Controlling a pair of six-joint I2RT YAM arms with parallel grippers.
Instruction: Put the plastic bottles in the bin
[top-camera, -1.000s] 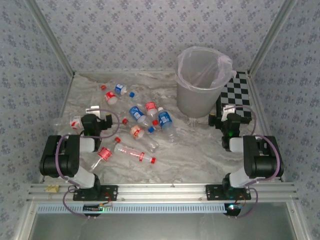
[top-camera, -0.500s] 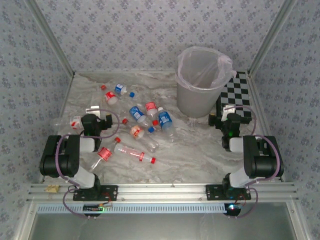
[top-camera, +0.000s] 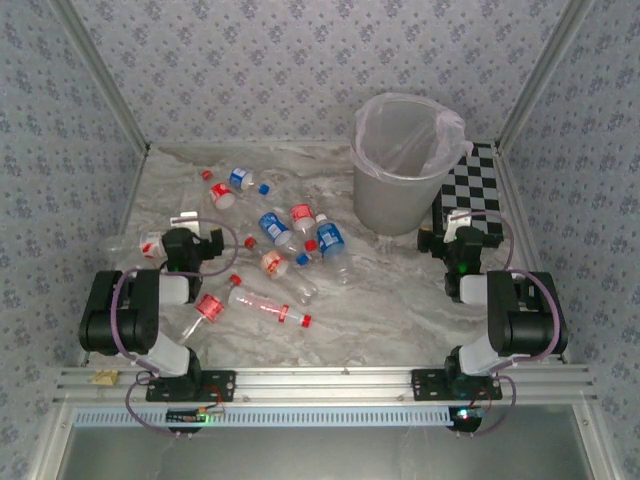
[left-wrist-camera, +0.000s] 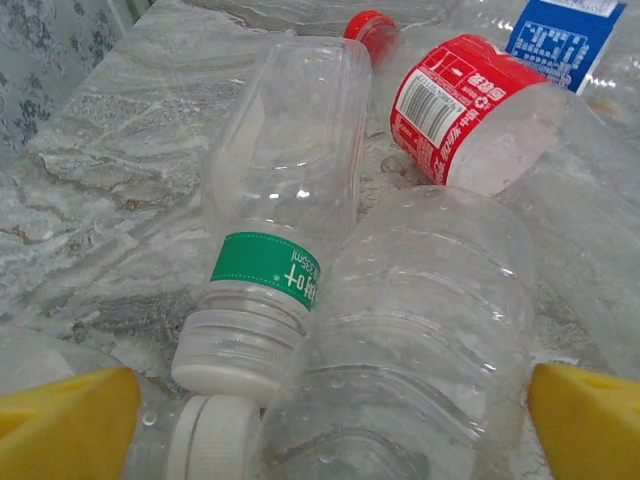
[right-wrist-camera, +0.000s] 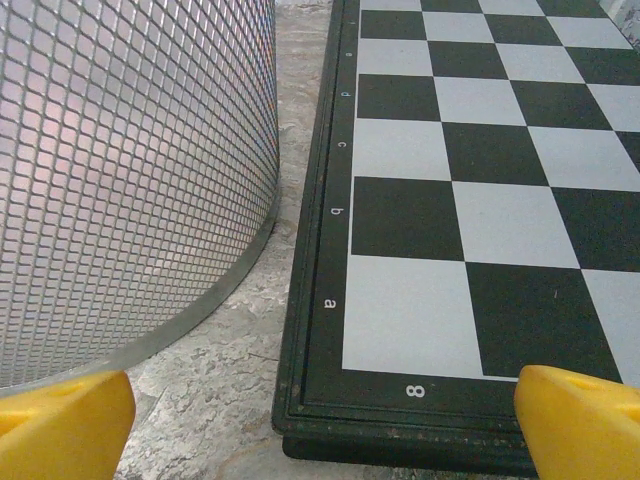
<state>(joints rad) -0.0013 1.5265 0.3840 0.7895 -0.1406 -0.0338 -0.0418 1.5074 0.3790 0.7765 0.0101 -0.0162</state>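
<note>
Marble-look tabletop (top-camera: 400, 300), floral walls. The plastic bottles (top-camera: 272, 226) lie across its left half; I count about a dozen. One bin (top-camera: 395, 200) stands at the far right corner beside one checkerboard (top-camera: 485, 180). I judge a pick is in hand: left gripper (left-wrist-camera: 325, 425) spread wide, empty, over bottles — next, close and lift. Right gripper (right-wrist-camera: 322, 425) wide, empty.

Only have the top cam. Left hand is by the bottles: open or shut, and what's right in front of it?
Observer: Left hand is open. A ribbed clear bottle lies in front, between its fingertips, not gripped.
Operator: Anything marking the bottle next to that one?
Observer: Green-banded bottle, lying with its neck end toward the hand.
Operator: Right hand?
Observer: Right hand is open and empty, low over the table, facing the gap between the bin and the checkerboard.
</note>
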